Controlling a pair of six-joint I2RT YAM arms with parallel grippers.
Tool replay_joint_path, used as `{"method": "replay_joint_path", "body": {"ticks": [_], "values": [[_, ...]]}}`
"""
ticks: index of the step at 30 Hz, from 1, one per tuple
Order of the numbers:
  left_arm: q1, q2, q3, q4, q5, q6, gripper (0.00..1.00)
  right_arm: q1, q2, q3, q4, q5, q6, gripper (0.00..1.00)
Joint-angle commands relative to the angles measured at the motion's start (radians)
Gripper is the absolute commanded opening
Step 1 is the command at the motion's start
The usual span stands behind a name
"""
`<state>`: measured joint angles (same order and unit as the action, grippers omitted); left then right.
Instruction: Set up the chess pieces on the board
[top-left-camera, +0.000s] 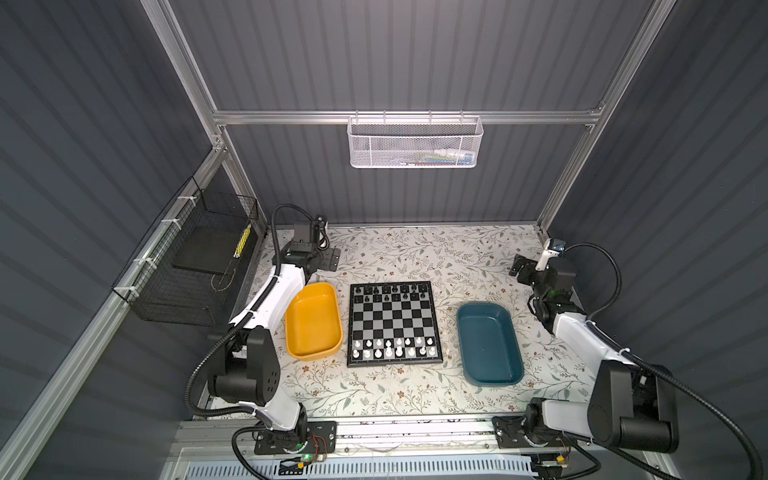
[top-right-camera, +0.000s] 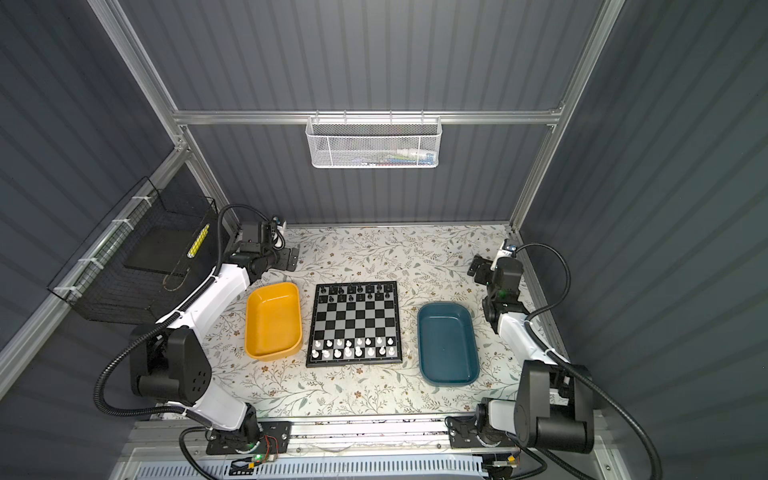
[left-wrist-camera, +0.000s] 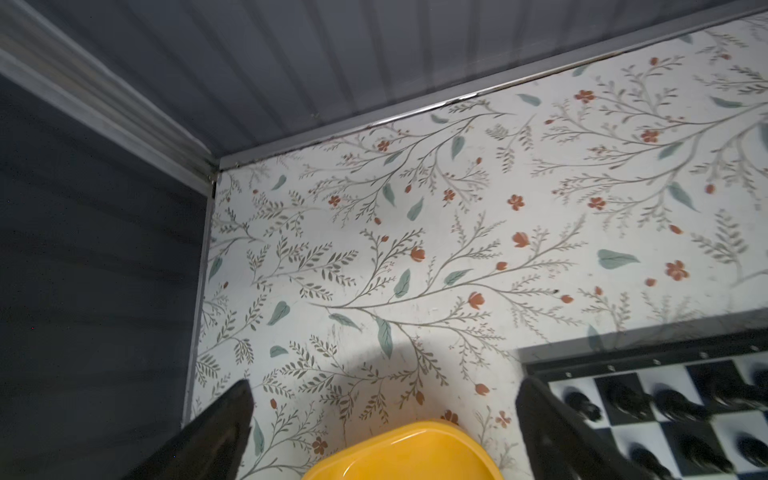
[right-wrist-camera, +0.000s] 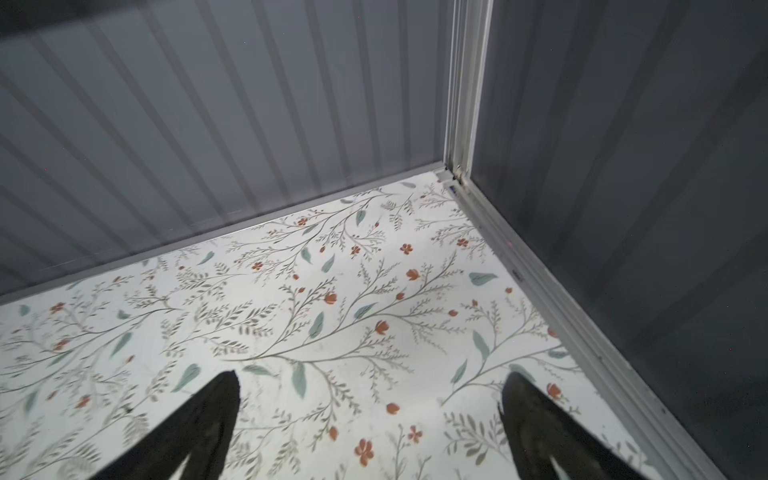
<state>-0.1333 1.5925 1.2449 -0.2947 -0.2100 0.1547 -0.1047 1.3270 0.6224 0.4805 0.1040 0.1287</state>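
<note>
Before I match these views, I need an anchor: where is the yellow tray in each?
In a top view: tray left of the board.
In a top view: tray left of the board.
Left wrist: tray end between the fingers, beside the board.
Right wrist: not in it; only table.
Shared landmark: the board's corner with black pieces.

Yellow tray (top-left-camera: 313, 322) glossy plastic; board (top-left-camera: 392, 322) smooth, shiny.
</note>
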Motion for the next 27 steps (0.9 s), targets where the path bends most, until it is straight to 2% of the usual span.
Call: {"method": "replay_joint_path", "body": {"ticks": [1,4,6,8,11,14,18,20,23,25,27], "values": [[0.029,-0.051,-0.125,0.218,-0.002,-0.083,1.0,-0.017,0.047,-0.093,0.263,0.0,-0.099,0.99],[0.05,-0.08,-0.265,0.356,0.043,-0.105,1.0,-0.011,-0.024,-0.204,0.369,0.016,-0.116,0.99],[0.057,-0.08,-0.341,0.48,0.022,-0.108,1.0,-0.02,-0.118,-0.215,0.271,0.05,-0.066,0.99],[0.068,-0.06,-0.382,0.562,0.021,-0.112,1.0,-0.022,-0.198,-0.234,0.168,-0.01,-0.058,0.99],[0.082,-0.017,-0.428,0.645,0.032,-0.125,1.0,-0.023,-0.245,-0.353,0.315,-0.006,-0.034,0.99],[0.089,0.001,-0.503,0.735,0.063,-0.138,1.0,-0.025,-0.261,-0.381,0.345,-0.03,-0.061,0.99],[0.09,-0.017,-0.619,0.83,0.09,-0.147,0.99,-0.025,-0.305,-0.371,0.209,-0.074,-0.043,0.99],[0.092,-0.006,-0.666,0.9,0.107,-0.135,1.0,-0.027,-0.261,-0.429,0.35,-0.034,-0.027,0.99],[0.091,0.016,-0.725,1.011,0.104,-0.139,0.99,-0.032,-0.145,-0.447,0.481,-0.059,-0.03,0.99],[0.092,0.035,-0.759,1.104,0.108,-0.143,0.99,-0.032,-0.144,-0.425,0.438,-0.107,-0.02,0.99],[0.092,0.066,-0.782,1.166,0.102,-0.149,0.99,-0.031,-0.095,-0.426,0.509,-0.141,-0.009,0.99]]}}
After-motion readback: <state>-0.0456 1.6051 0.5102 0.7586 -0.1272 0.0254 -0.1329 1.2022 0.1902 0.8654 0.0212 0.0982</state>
